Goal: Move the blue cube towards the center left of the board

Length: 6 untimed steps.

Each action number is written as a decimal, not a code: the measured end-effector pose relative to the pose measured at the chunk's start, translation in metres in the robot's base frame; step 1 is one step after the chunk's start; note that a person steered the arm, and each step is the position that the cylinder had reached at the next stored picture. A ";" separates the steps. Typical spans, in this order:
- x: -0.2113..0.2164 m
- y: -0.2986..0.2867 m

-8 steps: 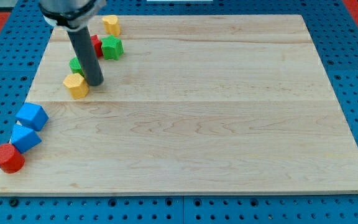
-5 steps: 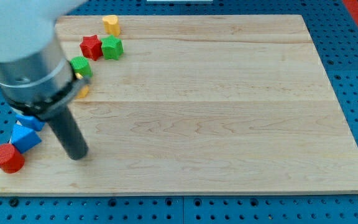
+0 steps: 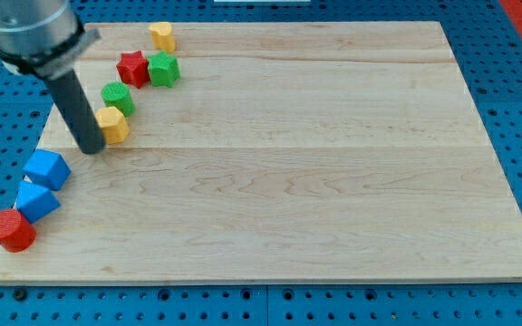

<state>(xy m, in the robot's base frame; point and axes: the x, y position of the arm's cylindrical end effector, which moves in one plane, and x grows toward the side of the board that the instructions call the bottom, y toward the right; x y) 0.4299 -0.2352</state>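
Note:
Two blue blocks lie at the view's left edge of the wooden board [image 3: 315, 172]. The upper one is a blue cube [image 3: 45, 169]. The lower one [image 3: 37, 200] is an angular blue block just below it. My tip [image 3: 91, 149] rests on the board up and to the right of the blue cube, a short gap away. It touches or nearly touches the left side of a yellow block [image 3: 112, 125].
A red cylinder [image 3: 10, 230] sits at the lower left corner. A green block [image 3: 118, 97], a red star-like block [image 3: 133, 68], a green star-like block [image 3: 163, 69] and another yellow block [image 3: 161, 36] lie at the upper left.
My tip swung from right of the yellow block down toward the lower left, then back up to the yellow block's left side. The blocks have not visibly moved.

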 end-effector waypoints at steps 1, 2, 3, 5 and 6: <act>-0.006 -0.068; 0.031 -0.069; 0.084 -0.065; 0.072 -0.039; 0.061 -0.035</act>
<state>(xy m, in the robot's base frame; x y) 0.4907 -0.2707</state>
